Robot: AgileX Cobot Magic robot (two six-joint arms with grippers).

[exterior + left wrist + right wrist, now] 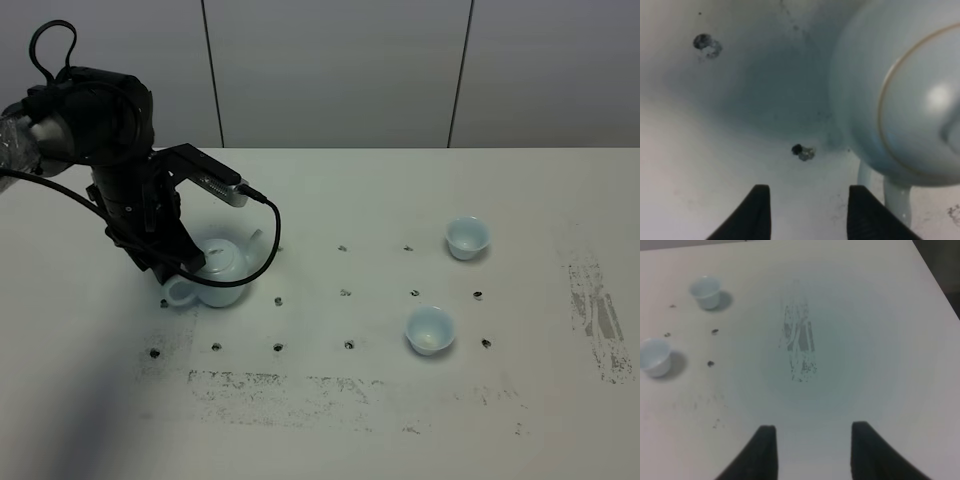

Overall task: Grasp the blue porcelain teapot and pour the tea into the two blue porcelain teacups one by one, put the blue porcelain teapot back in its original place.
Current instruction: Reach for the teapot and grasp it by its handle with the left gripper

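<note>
The blue porcelain teapot [224, 266] stands on the white table at the left, its lid on, its spout to the right and its loop handle [180, 293] to the front left. In the left wrist view the teapot [900, 100] is close, with its handle [897, 200] beside one finger. My left gripper [810, 217] is open and empty, low over the table next to the handle. The two blue porcelain teacups [467, 238] [430, 330] stand upright at the right. My right gripper [814, 452] is open and empty above bare table, with both cups [706, 291] [655, 356] far from it.
The white table [330, 400] has rows of small dark marks and scuffed patches near the front and at the right [598, 315]. The left arm and its cable [150, 200] hang over the teapot. A grey wall stands behind the table.
</note>
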